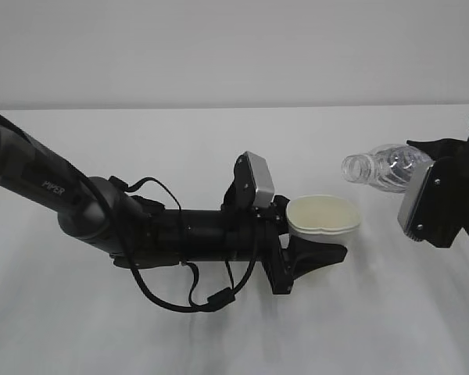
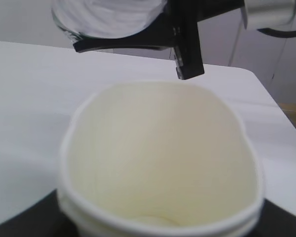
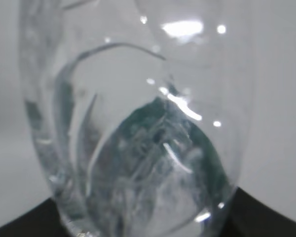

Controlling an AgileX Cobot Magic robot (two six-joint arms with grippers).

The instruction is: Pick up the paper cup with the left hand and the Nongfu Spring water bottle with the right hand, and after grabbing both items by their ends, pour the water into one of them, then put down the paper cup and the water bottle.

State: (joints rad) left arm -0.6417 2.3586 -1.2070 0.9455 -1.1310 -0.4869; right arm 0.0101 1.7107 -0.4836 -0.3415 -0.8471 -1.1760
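My left gripper (image 1: 322, 241) is shut on the cream-white paper cup (image 1: 323, 214) and holds it above the table by its lower end, its rim squeezed out of round. In the left wrist view the cup (image 2: 158, 158) fills the frame, mouth towards the camera, and its inside looks dry. My right gripper (image 1: 424, 168) is shut on the Nongfu Spring water bottle (image 1: 379, 166), which lies nearly level with its open neck pointing left, just right of and above the cup. Close up, the bottle (image 3: 138, 123) shows its green label through the clear wall. Water cannot be made out.
The white table (image 1: 219, 148) runs back to a pale wall. The left arm (image 1: 102, 219), lettered PIPER, stretches across the left half with a loose black cable under it. In the left wrist view the table's right edge (image 2: 274, 106) shows, and the floor beyond it.
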